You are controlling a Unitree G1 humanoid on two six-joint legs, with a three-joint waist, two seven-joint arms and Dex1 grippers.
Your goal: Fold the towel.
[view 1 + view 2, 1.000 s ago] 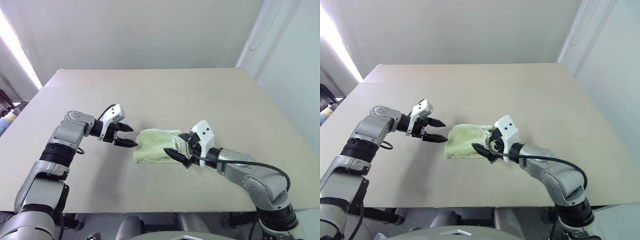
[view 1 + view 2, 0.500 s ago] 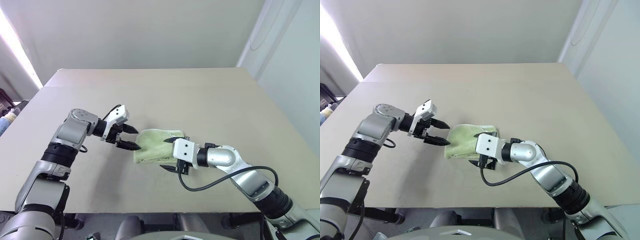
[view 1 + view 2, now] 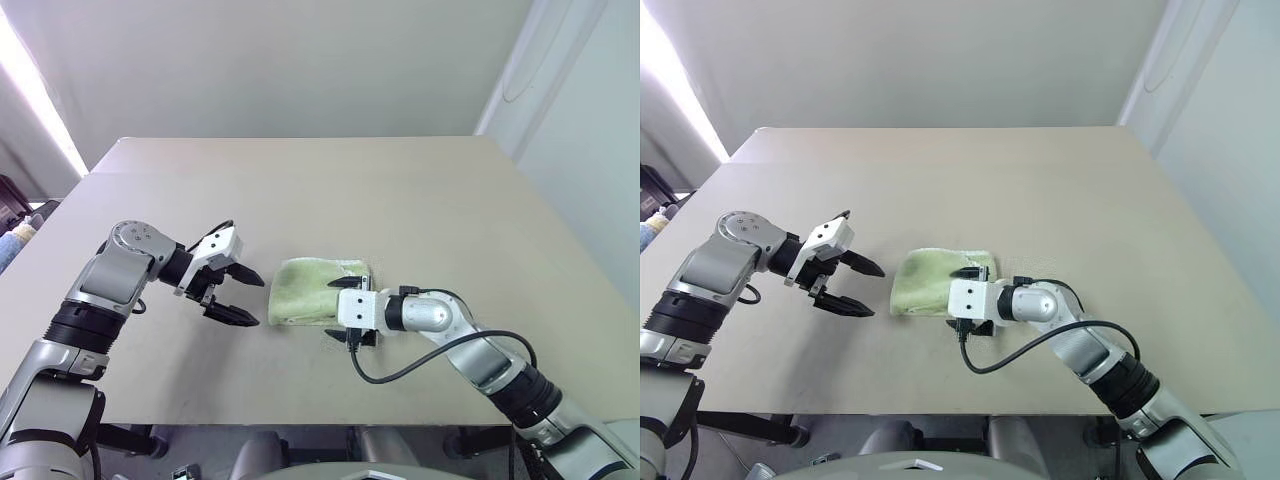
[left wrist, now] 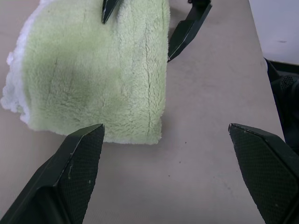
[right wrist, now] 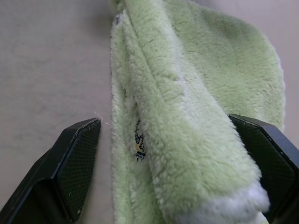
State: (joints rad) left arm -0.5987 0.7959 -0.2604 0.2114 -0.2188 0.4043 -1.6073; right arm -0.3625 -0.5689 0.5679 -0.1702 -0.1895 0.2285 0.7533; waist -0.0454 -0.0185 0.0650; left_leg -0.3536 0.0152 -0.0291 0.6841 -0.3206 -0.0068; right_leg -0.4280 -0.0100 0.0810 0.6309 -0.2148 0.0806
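The towel (image 3: 305, 290) is a pale lime-green terry cloth, lying folded into a small thick rectangle near the middle of the tan table (image 3: 300, 190). My left gripper (image 3: 235, 295) hovers open just left of it, apart from the cloth; the left wrist view shows the towel (image 4: 93, 70) ahead of its black fingers (image 4: 74, 172). My right gripper (image 3: 345, 310) is open at the towel's right end, one finger on each side of the folded edge. In the right wrist view the thick fold (image 5: 187, 116), with a small dark spot (image 5: 138, 140), lies between the fingers (image 5: 77, 168).
The table's front edge runs close below both arms. A black cable (image 3: 440, 360) loops along my right forearm. Some objects (image 3: 15, 235) sit beyond the table's left side. Bare tabletop stretches behind the towel to the wall.
My left gripper has drawn back to the left, away from the towel's edge. My right wrist has rolled over and sunk, so its fingers now straddle the towel's right end.
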